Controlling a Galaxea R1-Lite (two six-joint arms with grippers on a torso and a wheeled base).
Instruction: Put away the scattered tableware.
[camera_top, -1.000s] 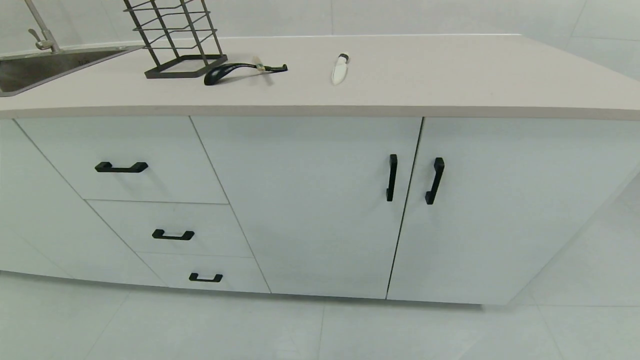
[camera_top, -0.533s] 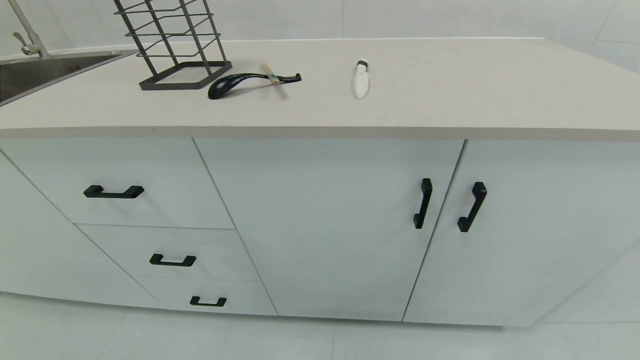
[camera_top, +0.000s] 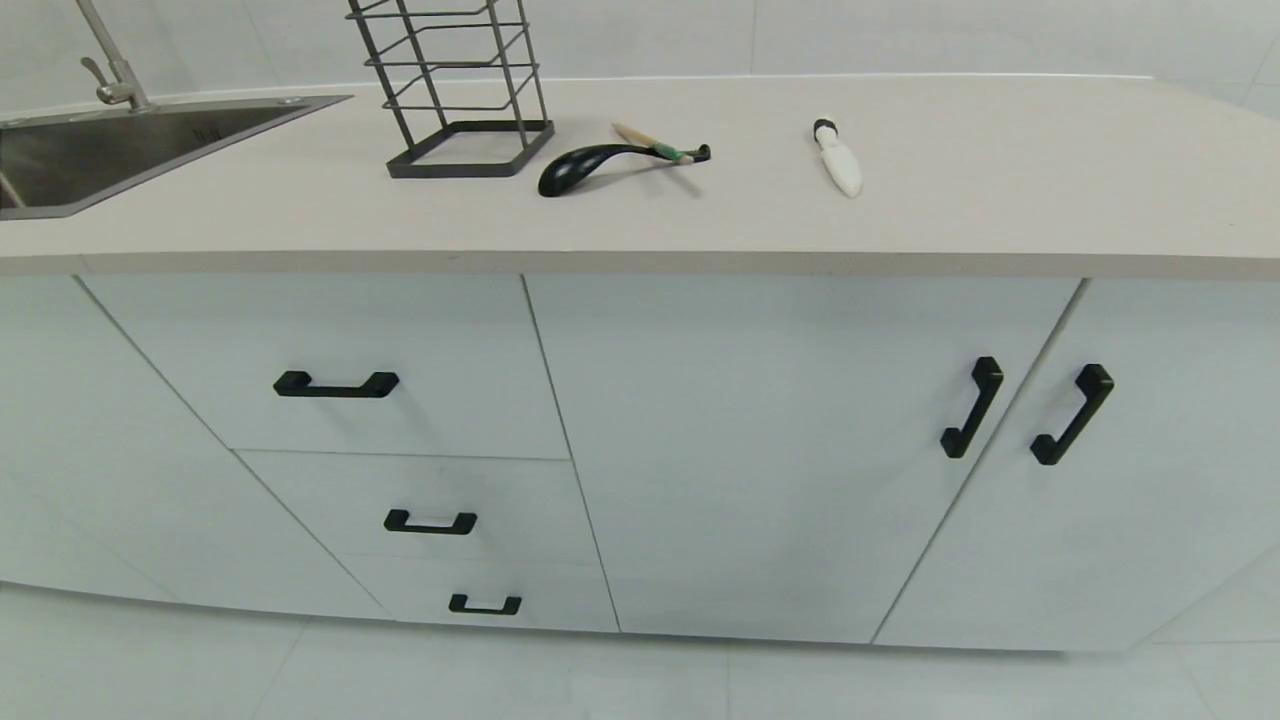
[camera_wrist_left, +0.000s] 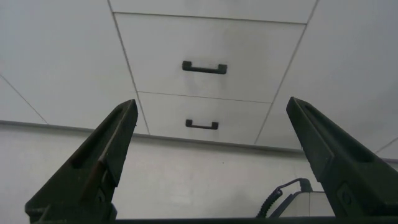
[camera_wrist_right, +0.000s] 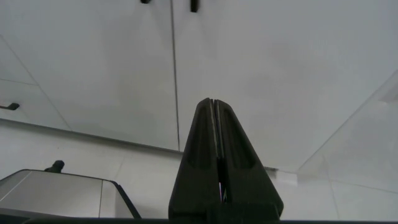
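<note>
The knife (camera_top: 838, 168) is laid front-to-back on the table (camera_top: 950, 225), above and nearer the right hand (camera_wrist_right: 214, 104), which is pinched together and empty; the left hand (camera_wrist_left: 211, 107) is spread wide.

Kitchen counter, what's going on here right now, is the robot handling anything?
Nothing is being handled yet. A black spoon lies on the countertop beside a wire rack, with wooden chopsticks crossing its handle. A white utensil with a black end lies apart, farther right. Both grippers are down in front of the cabinet fronts: the left gripper is open, facing the drawers, and the right gripper is shut and empty, facing the cabinet doors.
</note>
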